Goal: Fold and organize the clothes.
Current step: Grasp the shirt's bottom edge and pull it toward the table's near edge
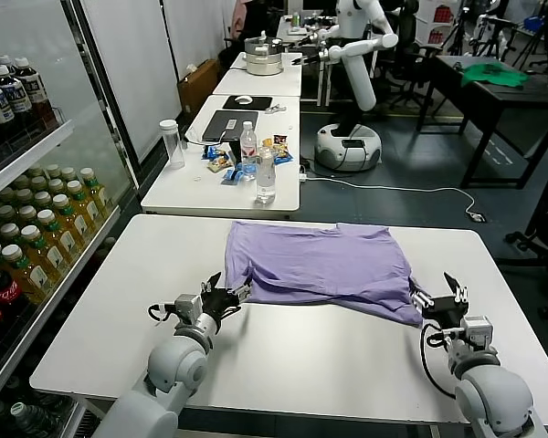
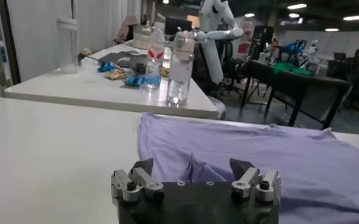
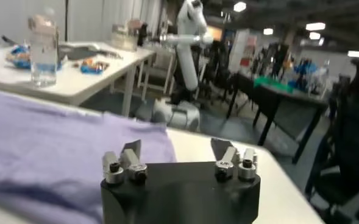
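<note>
- The light purple short-sleeved T-shirt of thin soft fabric (image 1: 324,263) lies flat on the white rectangular bench (image 1: 292,356), in its far half and roughly centred between the bench's two sides; we see it already doubled over once, a fold edge running along its near side.
- Left claw (image 1: 221,294) sits low at the shirt's near-left corner, jaws spread wide and holding nothing — in the left wrist view the left claw (image 2: 193,172) frames a small ruck of lavender cloth just beyond its fingertips, apart from them.
- Right claw (image 1: 443,298) stands likewise at the near-right corner, jaws wide and empty; the right wrist view shows the right claw (image 3: 175,153) with cloth to one side and bare bench between the fingers.
- We judge the two claws are placed at opposite ends of the near edge because a fold has just been laid and both corners let go — a symmetric station that keeps the panel square.
- Long axis: the folded shirt runs from the robot's left to its right, parallel to the bench's near edge; one sleeve droops toward the right claw. Which end the collar faces we cannot tell.
- The next fold would, in our judgement, shorten this long axis.
</note>
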Controlling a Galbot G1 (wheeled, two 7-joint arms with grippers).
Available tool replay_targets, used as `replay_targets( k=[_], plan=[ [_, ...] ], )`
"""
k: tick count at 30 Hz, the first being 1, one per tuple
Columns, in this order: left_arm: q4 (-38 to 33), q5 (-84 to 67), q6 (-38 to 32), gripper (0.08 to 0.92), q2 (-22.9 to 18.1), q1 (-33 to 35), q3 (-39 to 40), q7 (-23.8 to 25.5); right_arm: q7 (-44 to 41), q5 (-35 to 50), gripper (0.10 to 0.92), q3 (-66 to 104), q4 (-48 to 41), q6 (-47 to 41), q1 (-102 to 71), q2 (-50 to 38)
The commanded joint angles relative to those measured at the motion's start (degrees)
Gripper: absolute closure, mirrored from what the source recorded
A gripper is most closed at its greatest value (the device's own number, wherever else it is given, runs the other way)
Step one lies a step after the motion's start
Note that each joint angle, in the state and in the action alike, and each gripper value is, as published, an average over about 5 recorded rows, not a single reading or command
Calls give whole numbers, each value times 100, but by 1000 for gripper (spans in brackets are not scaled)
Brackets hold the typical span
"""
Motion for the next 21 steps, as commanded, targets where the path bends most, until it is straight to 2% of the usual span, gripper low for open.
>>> replay_targets(
  k=[1,8,11,21],
  plan=[
    [544,553,21,177,-142,-128,141,-120,292,690,203,-15,-261,-775,-307,246],
    [639,789,-7,189,-142,-103,231,-143,330,837,203,-194,-526,-773,-128,326],
    [669,825,-55,248,-149,-114,262,-133,340,880,229,-241,-576,-769,-52,337],
    [843,866,-95,525,-158,-180,318,-73,294,808,501,-284,-622,-656,84,291]
  ],
)
